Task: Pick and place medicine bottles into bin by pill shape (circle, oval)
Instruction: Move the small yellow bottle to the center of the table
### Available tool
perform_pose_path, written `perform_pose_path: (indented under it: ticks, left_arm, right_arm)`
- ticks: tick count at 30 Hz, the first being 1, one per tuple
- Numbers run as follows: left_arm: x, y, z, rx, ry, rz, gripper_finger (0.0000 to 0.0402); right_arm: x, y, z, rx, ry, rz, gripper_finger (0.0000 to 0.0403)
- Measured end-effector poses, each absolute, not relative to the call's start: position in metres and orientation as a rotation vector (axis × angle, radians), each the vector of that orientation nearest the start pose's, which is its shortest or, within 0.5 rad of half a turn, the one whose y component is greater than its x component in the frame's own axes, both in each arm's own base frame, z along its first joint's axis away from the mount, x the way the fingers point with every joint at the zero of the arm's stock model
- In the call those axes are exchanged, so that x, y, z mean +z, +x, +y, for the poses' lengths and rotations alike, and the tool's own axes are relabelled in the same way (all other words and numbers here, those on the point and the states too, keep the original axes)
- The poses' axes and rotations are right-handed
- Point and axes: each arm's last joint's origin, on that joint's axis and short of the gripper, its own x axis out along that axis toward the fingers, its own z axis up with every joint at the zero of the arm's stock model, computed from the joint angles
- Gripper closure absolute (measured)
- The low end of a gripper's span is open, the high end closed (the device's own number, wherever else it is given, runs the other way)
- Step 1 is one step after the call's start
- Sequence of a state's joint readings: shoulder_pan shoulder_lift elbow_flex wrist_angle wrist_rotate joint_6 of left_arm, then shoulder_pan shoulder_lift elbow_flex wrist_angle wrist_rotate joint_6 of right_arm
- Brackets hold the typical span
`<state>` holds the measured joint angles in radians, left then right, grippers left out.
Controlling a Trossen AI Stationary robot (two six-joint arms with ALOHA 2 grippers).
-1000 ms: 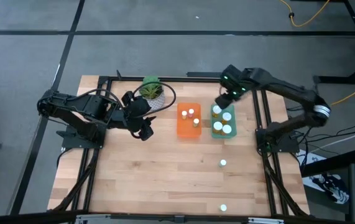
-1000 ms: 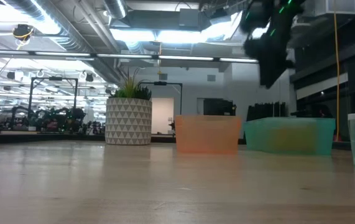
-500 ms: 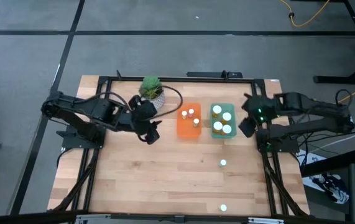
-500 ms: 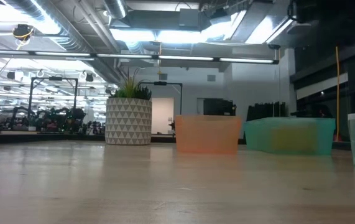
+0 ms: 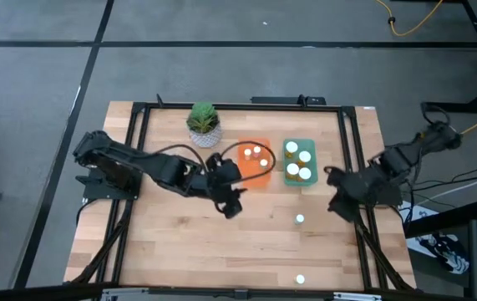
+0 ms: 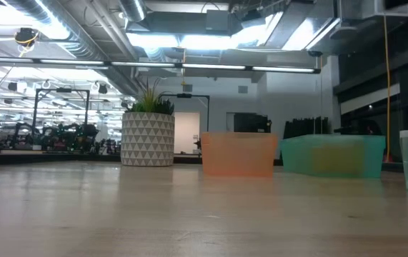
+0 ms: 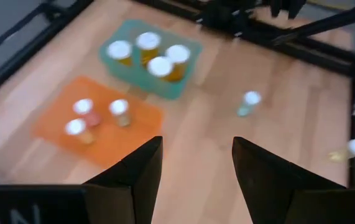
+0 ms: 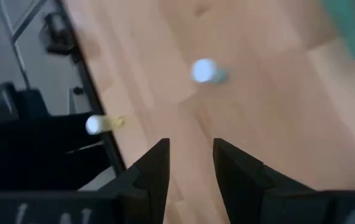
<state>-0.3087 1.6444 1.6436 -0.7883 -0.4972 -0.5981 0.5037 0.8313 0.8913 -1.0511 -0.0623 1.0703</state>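
The left gripper (image 5: 231, 203) has its two dark fingers (image 7: 141, 171) spread with nothing between them; it hangs over bare wood just in front of the orange bin (image 5: 253, 163), on the side away from the potted plant (image 5: 204, 122). Its arm reaches in across the table (image 5: 180, 251) from the left edge. In the left wrist view the orange bin (image 7: 96, 124) holds three white-capped medicine bottles (image 7: 120, 109), and the teal bin (image 7: 149, 65) just beside it holds four wider-capped ones.

The right gripper (image 5: 338, 203) also has its fingers (image 8: 152, 171) apart and empty. It sits at the table's right edge, to the right of the teal bin (image 5: 300, 163) and somewhat nearer the front, with its arm folded back off the table.

Two bottles remain loose on the wood. One (image 5: 300, 219) stands between the right gripper and the middle of the table, in front of the teal bin and near it. The other (image 5: 300, 279) stands well apart from both bins, close to the table's front edge. The right wrist view shows both: one white cap (image 8: 204, 70) on open wood, and an amber-bodied bottle standing upright near the table frame.

In the low view the plant in its patterned white pot (image 6: 148, 135) stands beside the orange bin (image 6: 238, 153) and teal bin (image 6: 334, 155), with neither gripper in sight.
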Motion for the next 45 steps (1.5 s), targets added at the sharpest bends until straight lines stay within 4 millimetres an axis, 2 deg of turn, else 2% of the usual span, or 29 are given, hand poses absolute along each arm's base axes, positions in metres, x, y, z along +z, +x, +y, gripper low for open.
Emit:
perform_pose_path:
  ticks: [6,11,16,21,29,34,40,45]
  left_arm:
    - [0.347,0.356,-0.127,0.236,-0.219,0.607,0.0214]
    - [0.333,0.376,-0.161,0.119,-0.152,0.499,0.0214]
    - [0.311,0.396,-0.179,0.086,-0.156,0.447,0.0214]
    - [0.286,0.405,-0.189,0.083,-0.132,0.489,0.0215]
    - [0.265,0.41,-0.202,0.064,-0.109,0.522,0.0215]
    - [0.265,0.408,-0.207,0.067,-0.163,0.521,0.0215]
    - [0.268,0.412,-0.206,0.068,-0.211,0.474,0.0215]
    - [0.27,0.413,-0.205,0.067,-0.22,0.459,0.0215]
  right_arm:
    - [0.286,0.11,0.104,-0.027,0.659,1.159,0.0278]
    - [0.276,0.101,0.131,-0.046,0.611,1.192,0.0278]
    - [0.261,0.095,0.158,-0.058,0.521,1.226,0.0278]
    - [0.238,0.094,0.191,-0.018,0.4,1.243,0.0278]
    - [0.196,0.102,0.241,0.105,0.293,1.24,0.0278]
    - [0.18,0.111,0.263,0.208,0.298,1.193,0.0278]
    - [0.156,0.119,0.285,0.326,0.223,1.142,0.0278]
    - [0.141,0.126,0.301,0.411,0.245,1.08,0.0278]
